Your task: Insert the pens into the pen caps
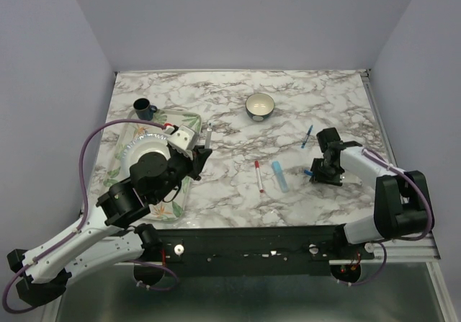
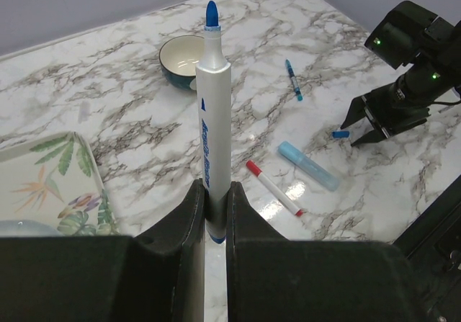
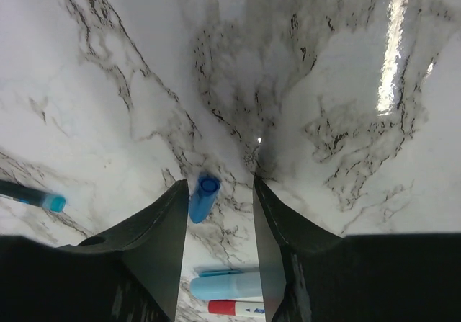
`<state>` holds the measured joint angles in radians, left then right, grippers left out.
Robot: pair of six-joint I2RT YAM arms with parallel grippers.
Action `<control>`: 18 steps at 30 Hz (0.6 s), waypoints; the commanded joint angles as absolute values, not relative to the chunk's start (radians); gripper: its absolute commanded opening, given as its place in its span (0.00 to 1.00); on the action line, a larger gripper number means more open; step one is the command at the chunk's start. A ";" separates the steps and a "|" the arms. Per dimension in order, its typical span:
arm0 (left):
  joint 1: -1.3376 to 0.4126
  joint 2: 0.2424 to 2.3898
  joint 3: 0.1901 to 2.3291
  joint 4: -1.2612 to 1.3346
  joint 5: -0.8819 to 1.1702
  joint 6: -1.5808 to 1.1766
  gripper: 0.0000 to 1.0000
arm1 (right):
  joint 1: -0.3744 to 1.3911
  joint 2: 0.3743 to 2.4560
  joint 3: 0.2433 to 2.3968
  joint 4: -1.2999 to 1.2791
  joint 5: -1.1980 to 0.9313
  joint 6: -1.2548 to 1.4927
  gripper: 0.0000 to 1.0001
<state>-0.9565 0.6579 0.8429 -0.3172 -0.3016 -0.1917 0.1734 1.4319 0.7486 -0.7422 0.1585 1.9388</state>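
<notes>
Pinching a white pen with a blue tip (image 2: 214, 113), the left gripper (image 2: 215, 196) holds it straight up, with the tip at the top. Its two fingers (image 2: 189, 214) press on the bottom end of the pen.

The right gripper (image 3: 220, 185) is down low over the marble table (image 3: 324, 84). Its fingers (image 3: 169, 214) are spread apart, one on each side of a small blue cap (image 3: 204, 196). The cap lies on the table, close to one finger, with a gap on its other side. I cannot tell if that finger touches it.

Between the two arms, a red-tipped pen (image 1: 258, 176) and a pale blue marker (image 1: 279, 176) lie side by side on the table, not touching. A dark blue pen (image 1: 307, 136) lies farther back, near the right gripper. A bowl (image 1: 260, 106) sits at the back of the table. A flowered tray (image 1: 189, 119) lies on the left, under the left arm.
</notes>
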 commanded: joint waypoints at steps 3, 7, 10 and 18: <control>-0.951 0.666 0.838 -0.305 -0.307 -0.192 0.00 | 0.160 1.514 0.761 -0.692 0.146 1.968 0.48; -0.951 0.670 0.838 -0.305 -0.310 -0.190 0.00 | 0.160 1.542 0.778 -0.706 0.129 1.957 0.46; -0.951 0.672 0.838 -0.305 -0.313 -0.190 0.00 | 0.161 1.540 0.778 -0.730 0.130 1.960 0.43; -0.951 0.675 0.836 -0.305 -0.322 -0.189 0.00 | 0.160 1.549 0.795 -0.802 0.204 1.930 0.28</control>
<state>-0.9565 0.6762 0.8429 -0.3172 -0.3019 -0.1913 0.1635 1.5078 0.7963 -0.7189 0.1150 1.9396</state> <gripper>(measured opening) 0.167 0.331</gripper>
